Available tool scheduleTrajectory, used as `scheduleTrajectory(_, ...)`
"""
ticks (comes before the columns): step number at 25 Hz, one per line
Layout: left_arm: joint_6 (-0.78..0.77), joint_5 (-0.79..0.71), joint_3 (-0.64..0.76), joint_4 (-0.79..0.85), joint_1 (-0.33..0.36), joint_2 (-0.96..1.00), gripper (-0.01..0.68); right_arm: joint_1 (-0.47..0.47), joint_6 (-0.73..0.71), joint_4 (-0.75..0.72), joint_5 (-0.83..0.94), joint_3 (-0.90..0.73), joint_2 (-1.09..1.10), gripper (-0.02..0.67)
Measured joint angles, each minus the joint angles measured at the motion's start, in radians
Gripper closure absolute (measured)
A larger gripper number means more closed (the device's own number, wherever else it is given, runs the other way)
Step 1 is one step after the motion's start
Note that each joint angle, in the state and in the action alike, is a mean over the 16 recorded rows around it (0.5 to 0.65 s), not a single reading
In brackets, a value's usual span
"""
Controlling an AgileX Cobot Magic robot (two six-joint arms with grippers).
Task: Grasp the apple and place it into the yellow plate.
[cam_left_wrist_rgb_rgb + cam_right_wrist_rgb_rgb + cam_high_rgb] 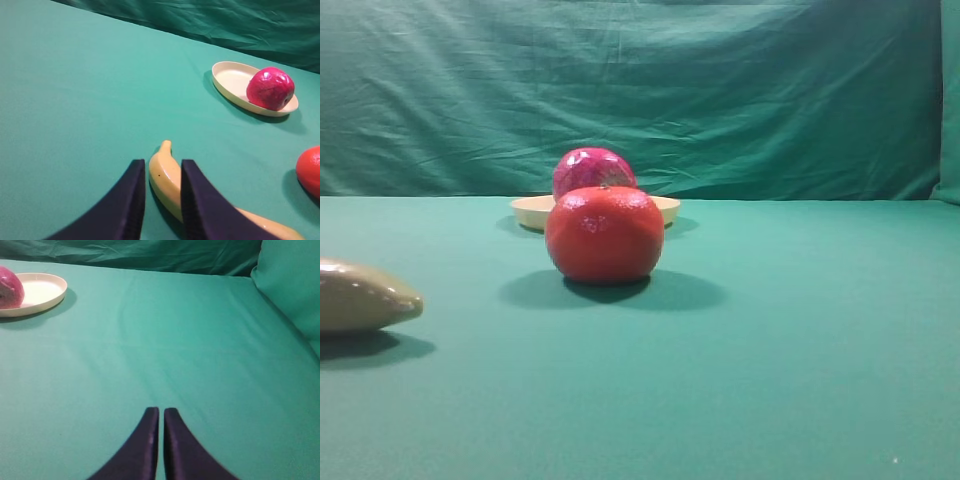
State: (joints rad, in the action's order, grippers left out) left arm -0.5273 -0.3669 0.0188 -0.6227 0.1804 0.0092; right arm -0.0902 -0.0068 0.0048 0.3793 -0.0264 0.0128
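The dark crimson apple [592, 168] [270, 88] rests inside the pale yellow plate [530, 210] [227, 80] at the far middle of the green table, toward the plate's right end in the left wrist view. In the right wrist view the apple [10, 287] and plate [45, 290] show at the top left, far from my right gripper [161, 410], which is shut and empty over bare cloth. My left gripper [162, 165] hangs open above a banana, well short of the plate. Neither gripper shows in the exterior view.
An orange-red round fruit [605, 233] [310, 170] stands in front of the plate. A yellow banana [162, 180] [360, 295] lies at the left, its tip seen between my left fingers. Green cloth hangs behind, with a fold at the right.
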Motion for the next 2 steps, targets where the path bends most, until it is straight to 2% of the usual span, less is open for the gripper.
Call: scheduleTrajectory(2, 0.0, 0.0, 0.0, 0.0, 0.0, 0.0, 0.516, 0.0, -0.001, 0.0, 0.0, 0.0, 0.0, 0.649)
